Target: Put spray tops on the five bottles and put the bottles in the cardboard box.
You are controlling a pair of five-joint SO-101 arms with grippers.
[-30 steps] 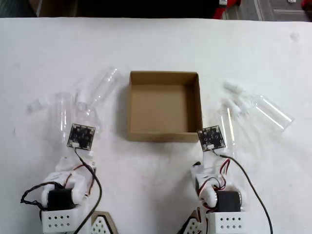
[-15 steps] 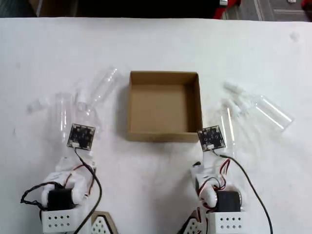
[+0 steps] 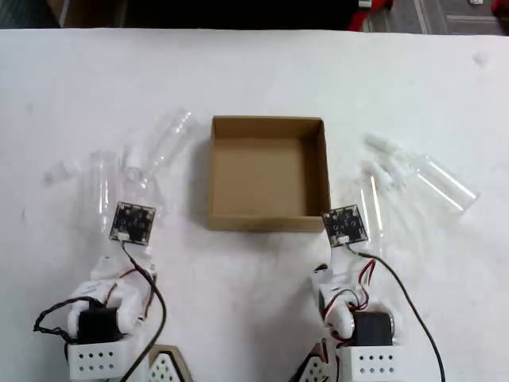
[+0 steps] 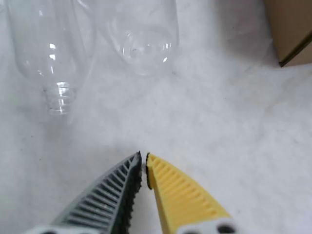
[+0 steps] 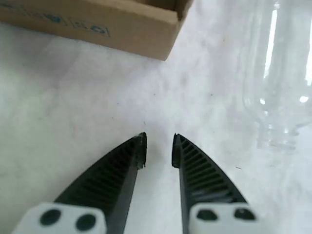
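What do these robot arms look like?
Left arm and right arm are white, with black motors, black and red cables and a black camera board. The left gripper has one grey and one yellow ribbed finger; the right gripper has two black ones.

delta: none seen | left end effector (image 4: 144, 165), right end effector (image 5: 159, 150), bottles (image 3: 102, 187): unmoved

White table (image 3: 262, 72) extends across the full width. Beyond its far edge: dark strip (image 3: 199, 12), grey floor (image 3: 455, 16) at right.
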